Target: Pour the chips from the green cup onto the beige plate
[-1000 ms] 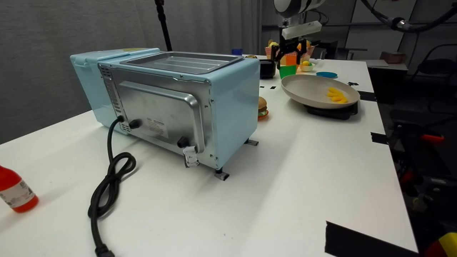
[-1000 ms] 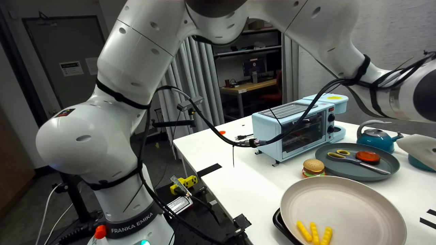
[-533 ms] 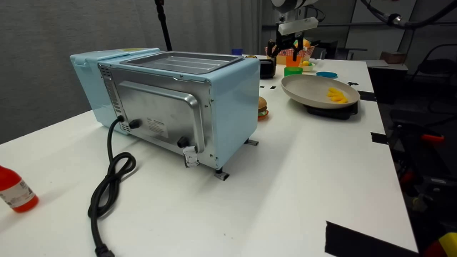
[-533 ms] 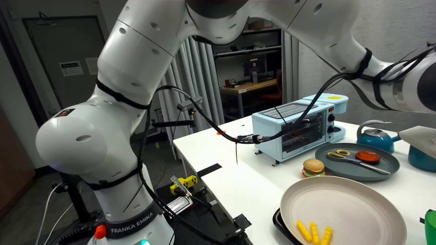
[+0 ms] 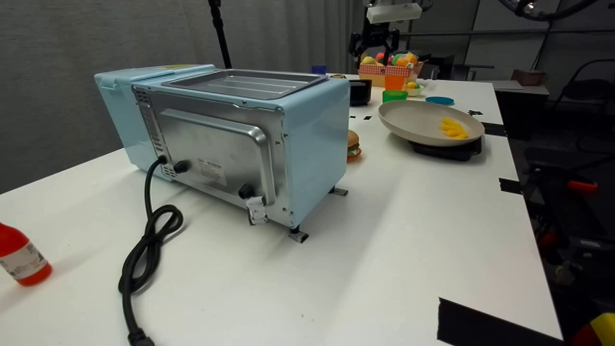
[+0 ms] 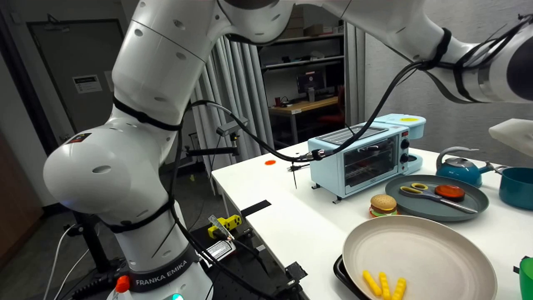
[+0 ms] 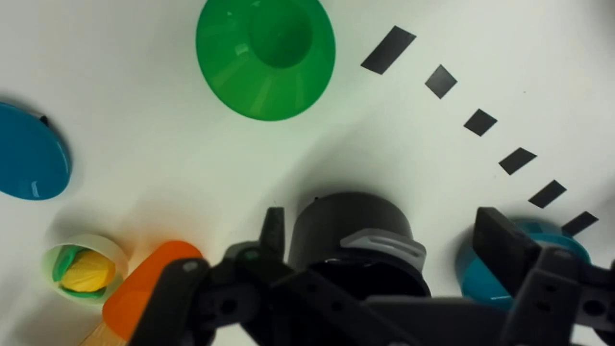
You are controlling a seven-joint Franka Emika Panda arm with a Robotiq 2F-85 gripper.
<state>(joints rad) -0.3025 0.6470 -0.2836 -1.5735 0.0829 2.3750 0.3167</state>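
The green cup (image 5: pixel 395 95) stands upright on the table behind the plate; it shows at the right edge in an exterior view (image 6: pixel 526 277). In the wrist view the green cup (image 7: pixel 266 81) looks empty inside. The yellow chips (image 5: pixel 453 128) lie in a small cluster near the rim of the beige plate (image 5: pixel 413 115); both exterior views show the chips (image 6: pixel 385 285) on the plate (image 6: pixel 424 250). My gripper (image 5: pixel 371 61) is open and empty, raised above and apart from the cup. In the wrist view the gripper (image 7: pixel 382 214) has its fingers wide apart with nothing between them, over a black pot.
The black pot (image 7: pixel 346 216) stands below my gripper. An orange cup (image 5: pixel 395 82) and a fruit basket (image 5: pixel 384 74) are behind the green cup. A blue dish (image 7: pixel 29 154) lies nearby. The toaster oven (image 6: pixel 366 158), burger (image 6: pixel 383 205), kettle (image 6: pixel 460 171) and teal pot (image 6: pixel 516 187) are also on the table.
A second ago my fingers were at the green cup. The cup shifted slightly and now stands free of them. My gripper has risen up and away from it. The chips have not moved.
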